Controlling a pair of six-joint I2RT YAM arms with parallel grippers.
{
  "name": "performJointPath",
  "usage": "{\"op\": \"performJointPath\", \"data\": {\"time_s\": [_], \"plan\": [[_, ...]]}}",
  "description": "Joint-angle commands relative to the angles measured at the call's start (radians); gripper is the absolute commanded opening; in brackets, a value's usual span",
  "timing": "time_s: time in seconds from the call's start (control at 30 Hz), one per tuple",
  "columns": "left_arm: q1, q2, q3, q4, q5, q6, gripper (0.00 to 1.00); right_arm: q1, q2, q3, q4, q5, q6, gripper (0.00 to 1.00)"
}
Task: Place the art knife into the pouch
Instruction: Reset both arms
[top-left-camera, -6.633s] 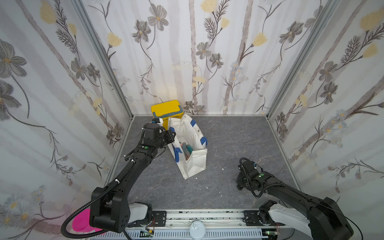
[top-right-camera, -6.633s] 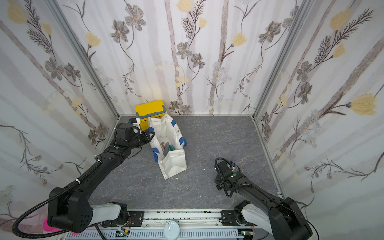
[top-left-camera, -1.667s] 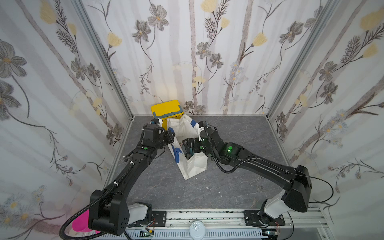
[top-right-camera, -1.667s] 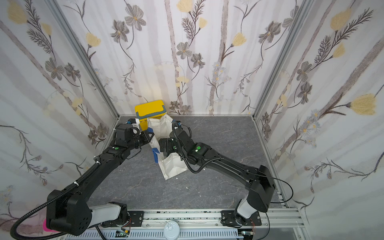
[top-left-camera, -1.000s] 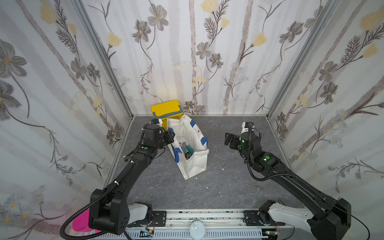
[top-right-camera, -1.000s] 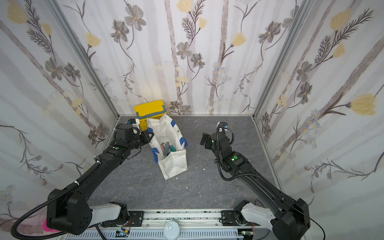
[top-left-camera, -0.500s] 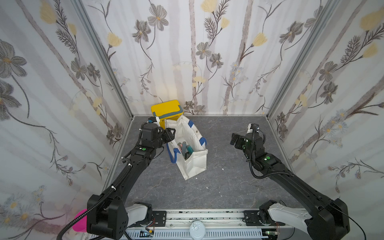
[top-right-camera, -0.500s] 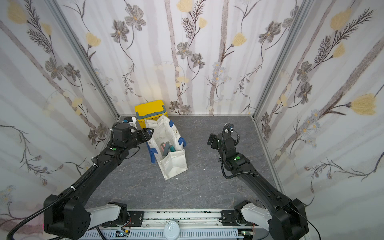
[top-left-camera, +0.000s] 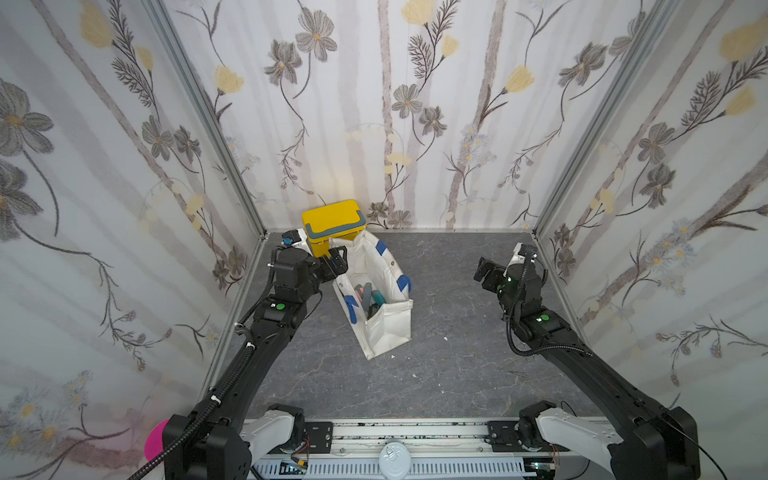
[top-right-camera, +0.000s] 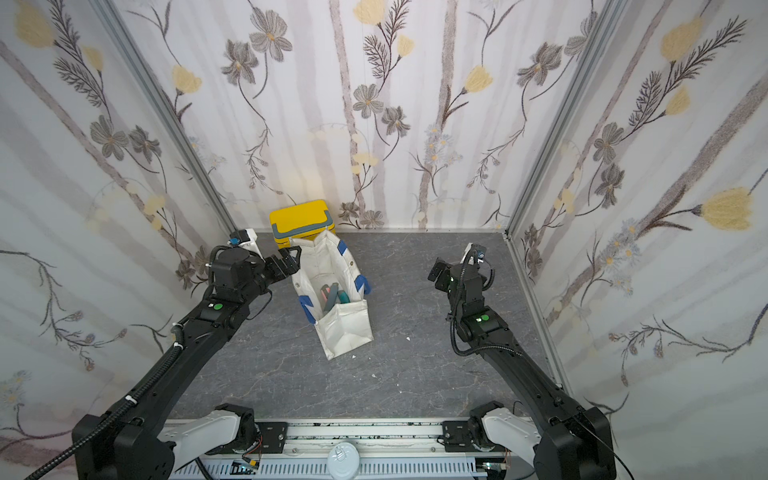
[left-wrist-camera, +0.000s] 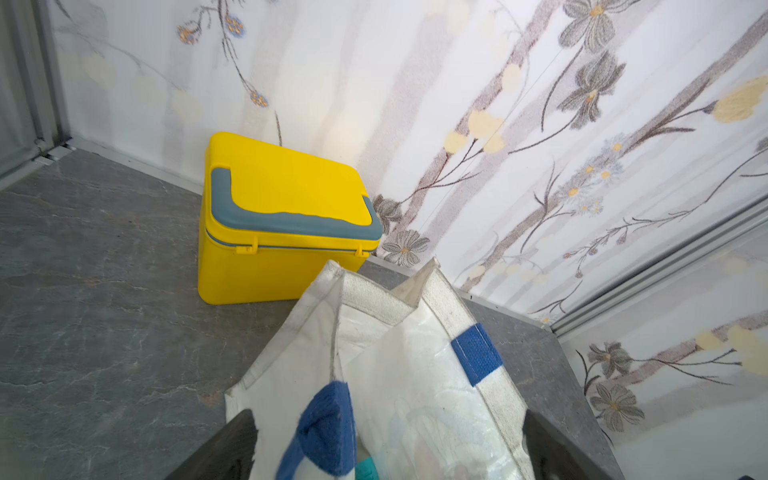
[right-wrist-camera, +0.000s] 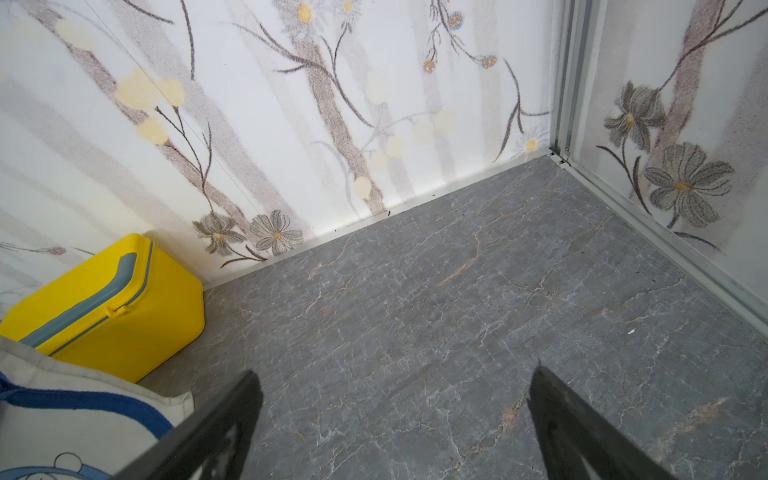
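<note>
1 pouch (top-left-camera: 384, 328): white canvas, blue straps, mouth open, upright, just in front of 1 yellow box (top-left-camera: 332, 220). Approx 3 tools (top-left-camera: 370, 297) inside; can't tell which is the art knife. L gripper (top-left-camera: 337, 262) spread wide at the pouch rim. R gripper (top-left-camera: 484, 272) wide, empty, well apart. Grey marble floor (top-left-camera: 449, 374), floral walls (top-left-camera: 374, 104).

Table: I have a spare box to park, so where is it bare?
Bare: the table between pouch and right claw, back to the wall, and the strip by the rail. Crowded: far left corner, with box, pouch, left claw.
</note>
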Motion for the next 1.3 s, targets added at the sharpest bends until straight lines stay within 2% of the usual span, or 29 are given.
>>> {"op": "performJointPath", "data": {"time_s": [0.0,0.23,0.33,0.5,0.63,0.8,0.9,1.0,1.07,1.17,1.2,1.27], "plan": [[0.001,-0.016,-0.018,0.057,-0.083,0.006,1.0,-0.013,-0.009,-0.029,0.155,0.075,-0.047,1.0],[0.012,-0.058,-0.149,0.198,-0.333,0.07,1.0,-0.08,-0.032,-0.301,0.563,0.225,-0.217,1.0],[0.017,-0.088,-0.242,0.322,-0.43,0.115,1.0,-0.108,-0.029,-0.364,0.623,0.312,-0.231,0.99],[0.05,-0.11,-0.433,0.607,-0.537,0.189,1.0,-0.185,-0.01,-0.447,0.707,0.297,-0.211,1.0],[0.109,-0.023,-0.562,0.869,-0.543,0.291,1.0,-0.243,0.04,-0.483,0.752,0.232,-0.202,1.0],[0.133,0.003,-0.687,1.034,-0.548,0.367,1.0,-0.253,0.062,-0.547,0.846,0.233,-0.293,1.0],[0.137,0.033,-0.771,1.169,-0.529,0.393,1.0,-0.277,0.065,-0.617,0.954,0.186,-0.275,1.0],[0.14,0.15,-0.794,1.287,-0.519,0.404,1.0,-0.284,0.107,-0.636,1.009,0.14,-0.304,0.99],[0.14,0.248,-0.796,1.355,-0.472,0.413,1.0,-0.287,0.156,-0.652,1.07,0.129,-0.306,0.99],[0.138,0.391,-0.829,1.538,-0.442,0.425,1.0,-0.301,0.252,-0.713,1.3,0.113,-0.316,0.99],[0.138,0.425,-0.842,1.614,-0.431,0.437,1.0,-0.31,0.268,-0.712,1.312,0.092,-0.317,0.99],[0.134,0.458,-0.85,1.644,-0.395,0.448,1.0,-0.323,0.272,-0.689,1.259,0.067,-0.307,1.0]]}}
